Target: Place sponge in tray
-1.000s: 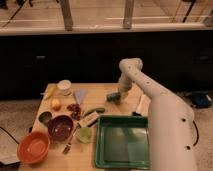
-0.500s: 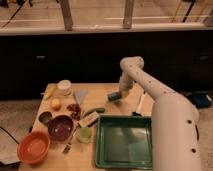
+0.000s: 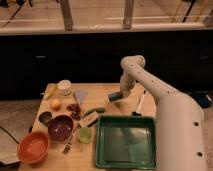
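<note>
On the wooden desk [image 3: 101,92], two round bowls sit at the left: one orange bowl [image 3: 34,147] at the near corner and one maroon bowl [image 3: 60,127] just beyond it. Behind them stand one white cup [image 3: 64,87] and one pale blue triangular cloth [image 3: 80,95], with one small yellow fruit [image 3: 56,104] nearby. One fork [image 3: 67,145] lies beside one small pale green cup [image 3: 84,134]. Right of these lies the single tray [image 3: 125,142], a dark green rectangle with a raised rim and rounded corners. Past its far left corner, above the desk, the gripper [image 3: 119,94] of the one smooth white arm [image 3: 175,115] has its jaws closed on the one sponge [image 3: 113,97], a small blue-grey soft pad held outside the tray. One slim black-and-white utensil [image 3: 140,104] lies to its right.
</note>
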{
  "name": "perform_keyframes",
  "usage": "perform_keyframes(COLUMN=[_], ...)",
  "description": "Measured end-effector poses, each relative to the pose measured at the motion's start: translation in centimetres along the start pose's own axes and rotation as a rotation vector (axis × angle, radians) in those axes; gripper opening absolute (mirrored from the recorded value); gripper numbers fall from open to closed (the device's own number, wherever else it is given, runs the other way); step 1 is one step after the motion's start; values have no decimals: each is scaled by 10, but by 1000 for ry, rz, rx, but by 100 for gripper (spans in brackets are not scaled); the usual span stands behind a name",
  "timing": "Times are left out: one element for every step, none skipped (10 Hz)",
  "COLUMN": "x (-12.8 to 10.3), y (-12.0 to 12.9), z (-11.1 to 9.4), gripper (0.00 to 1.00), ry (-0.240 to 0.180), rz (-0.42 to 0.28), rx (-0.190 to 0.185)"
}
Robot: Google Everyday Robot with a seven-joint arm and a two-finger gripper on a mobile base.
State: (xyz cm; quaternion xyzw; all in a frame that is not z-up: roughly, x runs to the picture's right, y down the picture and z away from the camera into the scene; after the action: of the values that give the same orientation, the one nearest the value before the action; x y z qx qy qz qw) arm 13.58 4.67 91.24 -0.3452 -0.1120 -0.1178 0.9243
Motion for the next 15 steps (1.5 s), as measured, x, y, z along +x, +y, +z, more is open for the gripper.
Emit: perform_keyframes(x=[0,-1,-1,-1,0,1,3,2,0,2,3,1,3,3,0], y=[2,3,4,8,11,14,17,18,23,30,32,33,35,39,46], z=[-4,-7,-8,-14,-19,-24,-28,-30,-38,-45,-46,-48,-49,-53,-59], gripper=[2,2,2,2,2,2,2,2,2,2,2,2,2,2,2], ry=[2,5,6,11,13,14,16,17,18,20,21,21,20,19,18], rz=[1,-1,-2,-4,-3,-1,2,1,-1,3,4,3,5,8,9], rx=[4,7,7,11,15,17,20,22,25,27,27,28,30,33,36])
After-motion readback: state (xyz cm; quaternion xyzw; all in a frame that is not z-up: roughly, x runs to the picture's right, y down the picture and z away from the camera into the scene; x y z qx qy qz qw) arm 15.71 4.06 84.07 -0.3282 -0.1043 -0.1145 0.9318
